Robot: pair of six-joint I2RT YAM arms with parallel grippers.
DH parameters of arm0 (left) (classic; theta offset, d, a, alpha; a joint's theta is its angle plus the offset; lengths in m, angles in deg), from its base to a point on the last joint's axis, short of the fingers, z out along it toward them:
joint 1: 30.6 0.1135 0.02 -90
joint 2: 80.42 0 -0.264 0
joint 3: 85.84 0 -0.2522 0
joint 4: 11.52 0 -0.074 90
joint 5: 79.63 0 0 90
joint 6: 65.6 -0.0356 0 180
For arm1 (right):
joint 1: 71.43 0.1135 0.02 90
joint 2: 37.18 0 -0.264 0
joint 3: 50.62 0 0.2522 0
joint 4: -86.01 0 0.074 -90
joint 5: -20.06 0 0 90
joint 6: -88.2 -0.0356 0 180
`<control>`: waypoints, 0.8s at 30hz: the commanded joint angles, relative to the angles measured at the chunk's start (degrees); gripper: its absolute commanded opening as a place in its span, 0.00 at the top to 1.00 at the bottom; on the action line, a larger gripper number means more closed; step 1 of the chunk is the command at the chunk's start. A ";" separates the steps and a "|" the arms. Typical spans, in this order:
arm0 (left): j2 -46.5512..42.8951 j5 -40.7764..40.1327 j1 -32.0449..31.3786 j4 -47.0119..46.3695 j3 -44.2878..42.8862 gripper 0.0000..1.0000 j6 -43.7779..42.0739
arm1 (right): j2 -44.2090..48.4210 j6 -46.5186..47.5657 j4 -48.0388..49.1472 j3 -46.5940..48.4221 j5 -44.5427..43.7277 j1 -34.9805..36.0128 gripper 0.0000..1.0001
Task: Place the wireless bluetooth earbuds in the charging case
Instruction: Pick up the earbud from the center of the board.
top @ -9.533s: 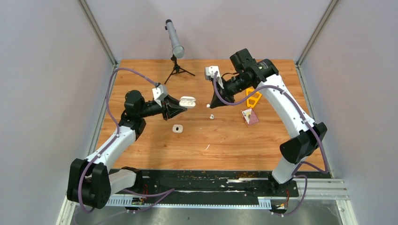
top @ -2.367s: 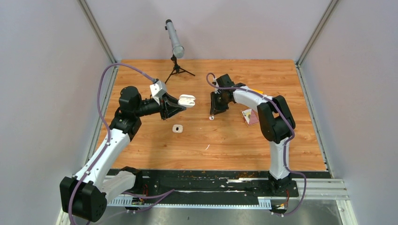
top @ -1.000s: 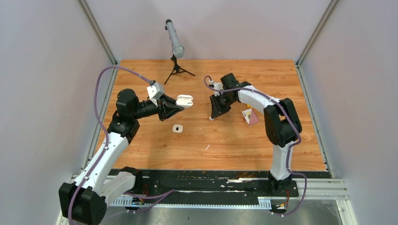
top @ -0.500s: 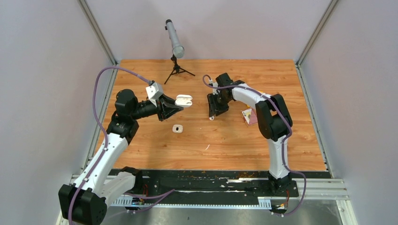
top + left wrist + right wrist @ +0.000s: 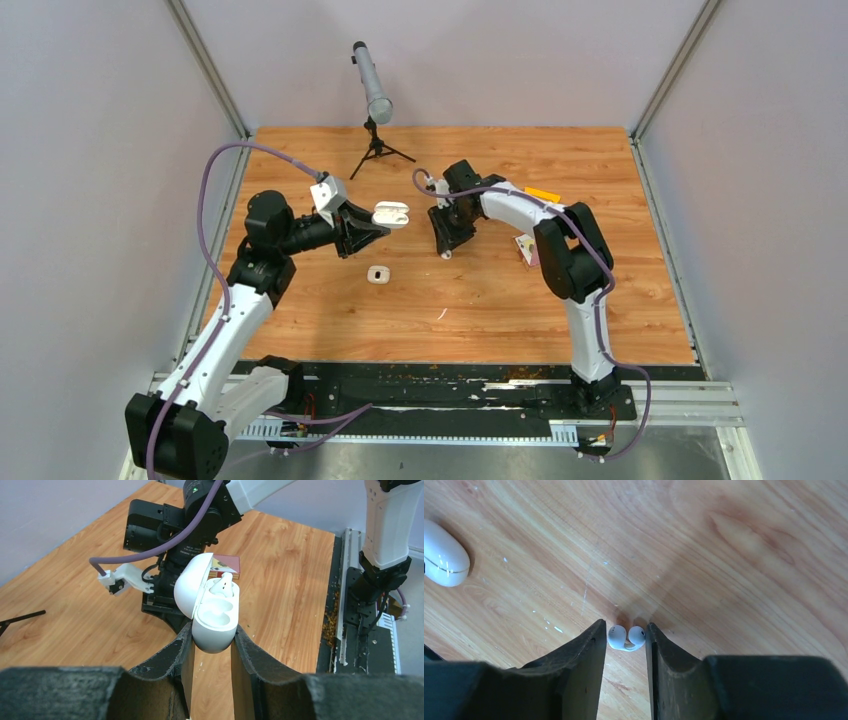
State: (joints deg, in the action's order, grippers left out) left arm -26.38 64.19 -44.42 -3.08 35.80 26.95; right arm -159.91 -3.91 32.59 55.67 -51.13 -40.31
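A: Left gripper [image 5: 211,632]: its padded black fingers [image 5: 175,655] pinch the base of the charging case [image 5: 216,622]. The case is held off the table [image 5: 300,330], over its left half. The shell is glossy white and rounded, and the lid is swung open.

B: Contents?

A: The seated earbud [image 5: 222,584] stands in the far socket with its stem sticking up. The near socket is a bare, smooth hollow. The fingers cover the case's lower sides.

B: Right gripper [image 5: 625,630]?

A: It points down near the middle of the table. The loose earbud [image 5: 626,636] lies on the wood grain between its dark fingers [image 5: 584,655], which stand close on either side. I cannot tell whether they press it. In the top view the bud is too small to make out.

B: One bud or two?

A: I see two rounded white lobes, joined. It is probably a single bud seen end-on, but the view is too poor to be sure.

B: Anything else?

A: A second case [image 5: 443,553], closed, is a smooth white pebble with a thin seam. The right wrist view's left edge cuts it off. It lies left of the table's centre, towards the near edge.
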 commanded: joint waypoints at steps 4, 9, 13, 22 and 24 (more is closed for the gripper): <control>-1.32 -0.08 0.29 -1.39 0.56 1.00 -0.27 | 1.43 9.92 1.40 1.73 4.96 3.50 0.61; -1.32 0.04 0.30 -2.06 0.65 1.00 0.32 | 1.45 12.95 1.96 2.46 5.92 6.85 0.60; -1.50 0.05 0.29 -2.32 0.65 1.00 0.35 | 2.26 13.10 1.71 2.59 6.68 8.09 0.60; -2.09 -0.12 0.29 -3.33 1.35 1.00 1.10 | 8.23 17.54 1.28 4.76 8.75 6.59 0.60; -2.10 -0.15 0.29 -3.40 1.27 1.00 1.31 | 7.39 22.16 -1.83 5.80 11.94 5.73 0.60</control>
State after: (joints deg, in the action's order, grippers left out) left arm -27.58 64.26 -44.45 -4.39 36.65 27.32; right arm -156.37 10.91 32.37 57.46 -44.88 -33.19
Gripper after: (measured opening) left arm 0.356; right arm 0.397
